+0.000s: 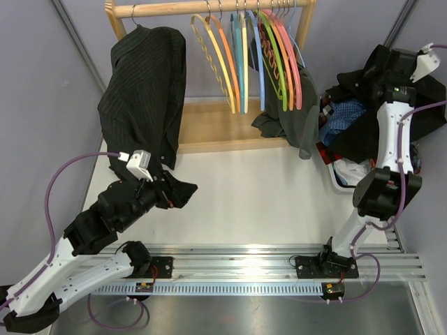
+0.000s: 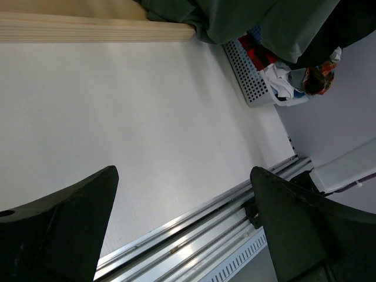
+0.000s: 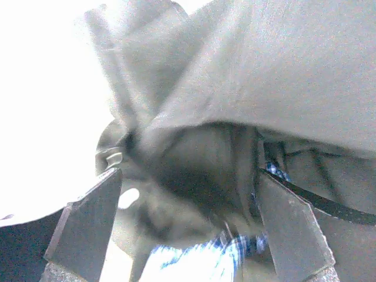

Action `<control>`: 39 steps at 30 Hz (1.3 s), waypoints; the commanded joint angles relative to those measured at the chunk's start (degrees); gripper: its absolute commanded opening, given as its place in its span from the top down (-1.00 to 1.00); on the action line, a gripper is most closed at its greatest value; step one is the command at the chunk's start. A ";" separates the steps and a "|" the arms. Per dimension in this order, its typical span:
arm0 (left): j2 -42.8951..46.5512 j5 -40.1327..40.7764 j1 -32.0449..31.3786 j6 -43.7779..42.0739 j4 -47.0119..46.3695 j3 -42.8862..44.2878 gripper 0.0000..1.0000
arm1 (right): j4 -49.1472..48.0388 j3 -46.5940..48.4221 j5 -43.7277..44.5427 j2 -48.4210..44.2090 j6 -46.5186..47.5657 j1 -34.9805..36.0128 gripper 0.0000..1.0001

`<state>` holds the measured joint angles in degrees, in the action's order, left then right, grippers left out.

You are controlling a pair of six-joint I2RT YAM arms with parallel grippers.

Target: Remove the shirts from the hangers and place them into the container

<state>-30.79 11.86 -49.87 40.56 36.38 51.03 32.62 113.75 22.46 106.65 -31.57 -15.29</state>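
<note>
**Now the right claw stands open over the container, and the left is wide and empty**

Right, eyes on the wooden rail (image 1: 209,8). Off its right end sits the container (image 1: 337,176), heaped high. The right claw (image 3: 188,173) is right in that heap, with its fingers (image 3: 88,229) spread well apart. Dark cloth of the black shirt (image 1: 374,73) drapes down in front of the claw and between the fingers, but they are not pinched on it. The blue checked shirt (image 3: 194,252) peeks out just below. The right arm rises from its base, bends at the elbow and runs straight up to the container, its wrist buried among the black folds.

At the rail's left end the pinstriped shirt (image 1: 143,91) hangs full length. The left claw (image 2: 182,176) is low beneath that end, by the shirt's bottom hem. Whether it touches the cloth, the overhead view does not show. Its fingers gape wide with nothing between them, only bare desk (image 1: 244,202) beyond. The left arm lies folded low, forearm angled up toward the hem.

Under the middle of the rail hang the bare hangers (image 1: 241,63), bunched together. Behind those nearest the right end a grey shirt (image 1: 297,118) droops down.
</note>
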 commanded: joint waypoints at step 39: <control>-1.36 22.41 -0.14 -21.28 5.72 26.21 1.00 | 7.72 12.02 -14.02 -12.52 29.29 79.27 -0.90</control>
<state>-27.09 25.80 -49.89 27.49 44.64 70.02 39.00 121.10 4.12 95.46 -3.64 61.63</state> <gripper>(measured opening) 0.018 0.959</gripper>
